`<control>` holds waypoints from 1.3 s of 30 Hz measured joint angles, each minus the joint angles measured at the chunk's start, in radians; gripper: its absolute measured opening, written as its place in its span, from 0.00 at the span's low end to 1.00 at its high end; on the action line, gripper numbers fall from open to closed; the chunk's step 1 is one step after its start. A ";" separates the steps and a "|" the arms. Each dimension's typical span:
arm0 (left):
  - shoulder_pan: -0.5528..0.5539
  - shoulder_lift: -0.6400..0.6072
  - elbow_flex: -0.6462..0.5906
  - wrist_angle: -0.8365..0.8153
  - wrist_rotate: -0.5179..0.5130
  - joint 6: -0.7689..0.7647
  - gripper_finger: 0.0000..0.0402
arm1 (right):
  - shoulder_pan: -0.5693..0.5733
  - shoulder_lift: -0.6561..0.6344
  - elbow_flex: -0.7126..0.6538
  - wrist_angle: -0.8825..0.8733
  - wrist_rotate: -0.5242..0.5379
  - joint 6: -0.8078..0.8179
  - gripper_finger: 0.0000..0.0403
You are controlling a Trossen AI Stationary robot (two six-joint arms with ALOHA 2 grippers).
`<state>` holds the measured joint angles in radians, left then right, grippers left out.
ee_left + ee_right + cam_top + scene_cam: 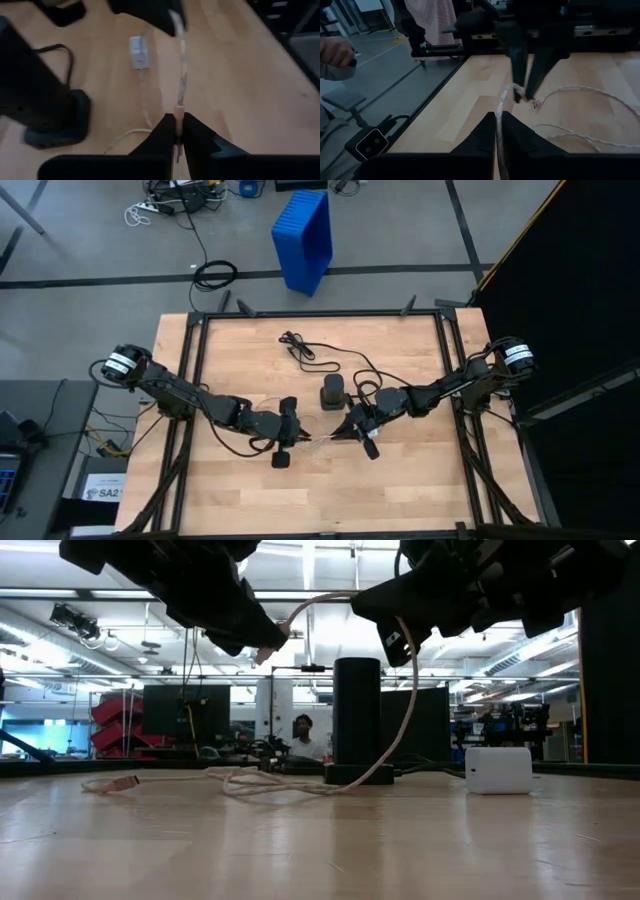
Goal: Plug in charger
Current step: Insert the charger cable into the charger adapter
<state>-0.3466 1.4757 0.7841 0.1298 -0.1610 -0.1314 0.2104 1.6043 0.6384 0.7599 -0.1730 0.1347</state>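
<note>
A wooden counter (250, 500) framed in black rails carries two dark robot arms that reach in from its left and right edges and meet near the middle. The left end effector (297, 442) hangs above the counter, a little nearer the front edge than the centre, and its two fingers are pinched closed on the plug end of a pale braided charger cable (182, 80); seen past its own fingers, the cable runs straight out from between them. Just to its right, the right end effector (343, 432) faces it, raised off the wood as well, with its fingers also closed on the same cable (501, 107) a short way along, so the cable is held up between the two. From there the rest of the cable droops to the counter and lies in loose curls. A white charger block (498, 769) rests on the wood near the centre, apart from both end effectors. A black upright charging stand (332, 393) stands just behind the two end effectors, toward the back edge, with a black cord (300, 350) trailing from it toward the back left. Beyond the counter, a blue bin (303, 237) sits on the grey floor.
</note>
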 joint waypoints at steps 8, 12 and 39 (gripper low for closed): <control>0.000 -0.001 0.000 0.000 0.214 -0.034 0.01 | 0.001 -0.010 0.000 0.009 -0.013 0.004 0.03; 0.000 -0.028 -0.003 0.061 0.226 -0.054 0.00 | 0.001 -0.055 0.000 0.009 -0.013 -0.008 0.09; -0.057 -0.319 -0.005 0.248 -0.147 -0.079 0.00 | 0.130 -0.252 0.000 -0.081 0.148 -0.139 0.27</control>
<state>-0.4037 1.1565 0.7792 0.3773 -0.3081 -0.2108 0.3408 1.3521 0.6388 0.6787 -0.0248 -0.0044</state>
